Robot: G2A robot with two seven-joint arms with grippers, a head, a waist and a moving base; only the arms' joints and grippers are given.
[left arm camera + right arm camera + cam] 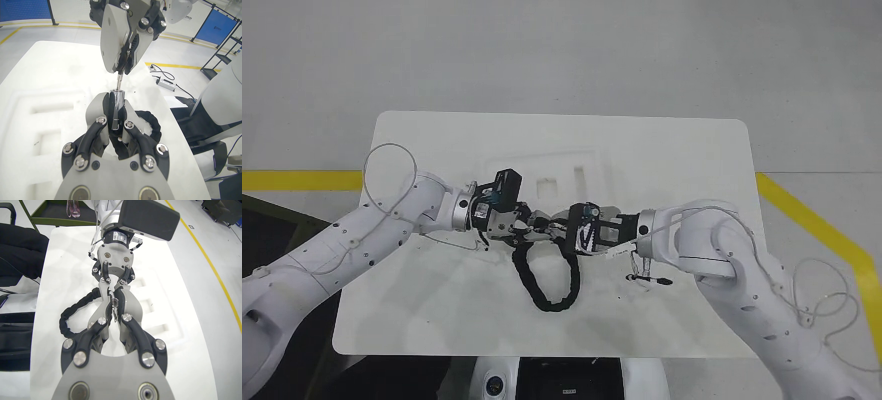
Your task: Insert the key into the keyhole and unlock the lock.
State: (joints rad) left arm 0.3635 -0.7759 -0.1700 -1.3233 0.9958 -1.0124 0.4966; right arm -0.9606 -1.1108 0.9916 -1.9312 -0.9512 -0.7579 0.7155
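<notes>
Facing level over the table, left fingers clamped on lock, right fingers pinching key.

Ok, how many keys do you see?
1: the key in the right gripper, its tip at the lock's keyhole. A small dark thing on the table may be another; can't tell.

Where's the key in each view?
Top: key between left pincer and right pincer, barely visible.
Left wrist: key sticks out of the right pincer, tip at the lock.
Right wrist: key pinched in the right pincer.
Landmark: black cable loop off the lock.
</notes>
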